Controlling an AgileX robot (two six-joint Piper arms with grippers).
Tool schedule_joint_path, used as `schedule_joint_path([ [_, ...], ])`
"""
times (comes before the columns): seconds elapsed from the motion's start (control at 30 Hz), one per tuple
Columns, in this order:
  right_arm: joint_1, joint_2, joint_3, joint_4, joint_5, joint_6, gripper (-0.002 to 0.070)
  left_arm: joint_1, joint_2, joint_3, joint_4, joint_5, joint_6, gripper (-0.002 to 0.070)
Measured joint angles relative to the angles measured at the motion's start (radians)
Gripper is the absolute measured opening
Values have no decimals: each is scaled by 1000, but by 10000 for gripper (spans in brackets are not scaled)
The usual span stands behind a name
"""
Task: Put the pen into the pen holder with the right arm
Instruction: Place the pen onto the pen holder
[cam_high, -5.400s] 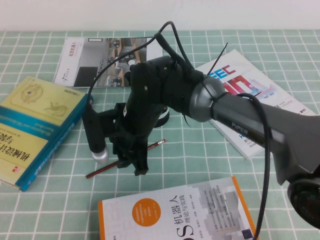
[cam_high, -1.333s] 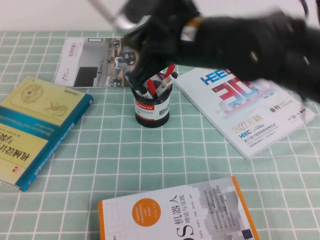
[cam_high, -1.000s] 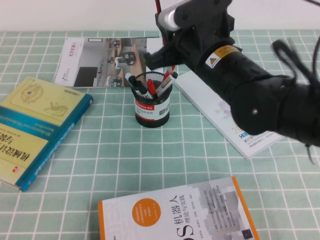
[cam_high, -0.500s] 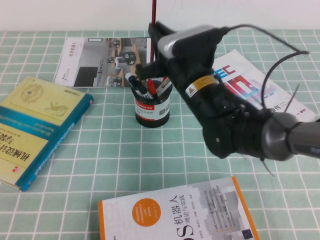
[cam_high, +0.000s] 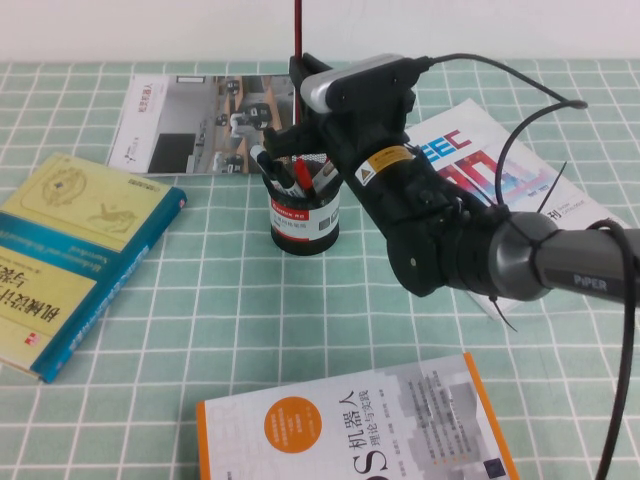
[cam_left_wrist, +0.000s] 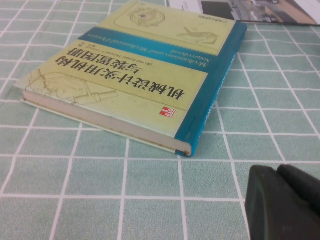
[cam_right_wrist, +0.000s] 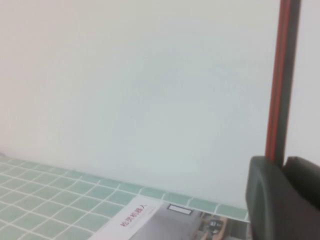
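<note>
Hovering directly above the pen holder (cam_high: 305, 212), the right end effector (cam_high: 299, 92) clenches the pen (cam_high: 298, 30) upright. Beside the yellow book (cam_left_wrist: 145, 85), the left end effector (cam_left_wrist: 282, 202) sits low over the desk (cam_left_wrist: 75, 200), closed and empty. Against the white wall (cam_right_wrist: 140, 90), the pen stands vertical between the right end effector's fingers (cam_right_wrist: 267, 200).

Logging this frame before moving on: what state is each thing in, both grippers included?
pen: upright, gripped, above the holder.
pen holder: standing, already holds several pens.
right gripper: shut on the pen, over the holder.
left gripper: low over the table near the yellow book.
yellow book: closed, lying flat.
</note>
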Motion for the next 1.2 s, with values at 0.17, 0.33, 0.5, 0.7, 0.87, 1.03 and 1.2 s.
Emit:
schedule_joint_path([
  [0.17,-8,25,-2,0,0,0,10,0,0,0,0,0,0,-4],
  [0.33,-19,44,-2,4,5,0,10,0,0,0,0,0,0,-4],
  [0.5,-23,50,-7,13,7,0,10,0,0,0,0,0,0,-4],
  [0.7,-30,72,-47,10,61,0,19,0,0,0,0,0,0,-4],
  [0.87,-30,79,-62,-13,101,0,110,0,0,0,0,0,0,-4],
  [1.03,-30,77,-62,-15,116,0,228,0,0,0,0,0,0,-4],
  [1.2,-30,22,-58,-17,171,0,285,0,0,0,0,0,0,-4],
])
